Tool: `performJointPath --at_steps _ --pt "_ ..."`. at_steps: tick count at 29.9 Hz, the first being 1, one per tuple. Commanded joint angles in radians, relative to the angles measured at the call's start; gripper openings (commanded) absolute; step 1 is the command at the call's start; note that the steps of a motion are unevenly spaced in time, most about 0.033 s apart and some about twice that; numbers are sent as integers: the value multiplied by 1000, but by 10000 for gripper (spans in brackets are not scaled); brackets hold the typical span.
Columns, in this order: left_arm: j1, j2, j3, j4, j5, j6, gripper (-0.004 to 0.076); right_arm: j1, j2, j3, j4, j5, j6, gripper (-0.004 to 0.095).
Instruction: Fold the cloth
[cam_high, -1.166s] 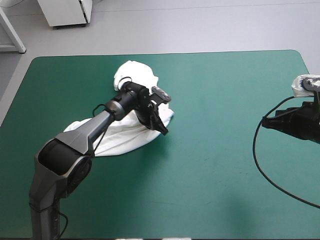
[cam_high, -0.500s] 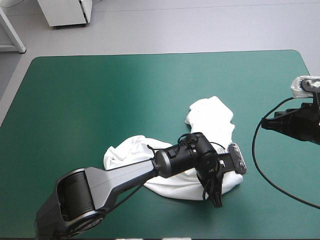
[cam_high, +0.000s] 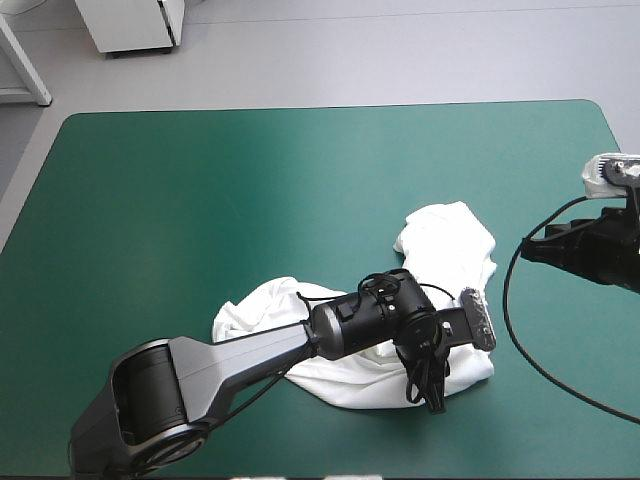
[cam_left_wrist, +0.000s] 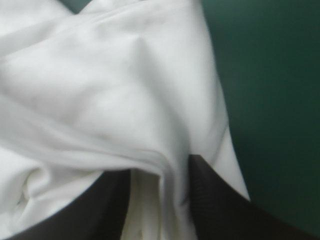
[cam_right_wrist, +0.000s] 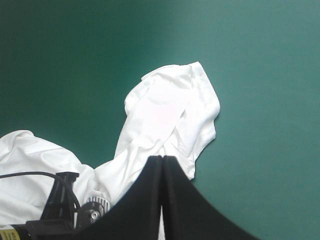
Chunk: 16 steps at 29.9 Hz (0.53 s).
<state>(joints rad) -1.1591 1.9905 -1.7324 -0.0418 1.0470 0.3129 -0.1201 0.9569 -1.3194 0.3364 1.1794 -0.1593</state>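
Note:
The white T-shirt (cam_high: 448, 243) lies crumpled and stretched across the front right of the teal-green table, one lump to the left (cam_high: 250, 312) and one toward the far right. My left gripper (cam_high: 430, 395) is a little above the table at the T-shirt's front edge, opening to let go of the T-shirt. In the left wrist view a fold of T-shirt (cam_left_wrist: 125, 95) runs between the two black fingers (cam_left_wrist: 212, 200), and the left gripper (cam_left_wrist: 160, 175) is opening around it. My right gripper (cam_right_wrist: 162, 160) is shut on nothing and hovers at the table's right side (cam_high: 535, 248), with the T-shirt (cam_right_wrist: 165, 115) ahead of it.
The left arm (cam_high: 250, 350) lies across the T-shirt's left lump. The table's front edge (cam_high: 500, 470) is close to the left gripper. The teal-green cover (cam_high: 200, 190) shows bare toward the left and far sides.
The left gripper has dragged the T-shirt from the table's middle left to the front right, then a little farther right. The right arm has stayed still.

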Motion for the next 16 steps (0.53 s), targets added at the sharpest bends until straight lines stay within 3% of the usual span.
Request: performJointPath --at_steps 1,11,16 --pt "17 -85 -63 17 63 -56 437 -5 -11 -32 20 -48 -4 -17" --pt "78 -183 -205 66 241 -99 370 -5 -11 -32 20 -37 -6 -17" --pt "204 -275 -164 64 240 -200 370 -5 -11 -32 20 -31 -6 -17"
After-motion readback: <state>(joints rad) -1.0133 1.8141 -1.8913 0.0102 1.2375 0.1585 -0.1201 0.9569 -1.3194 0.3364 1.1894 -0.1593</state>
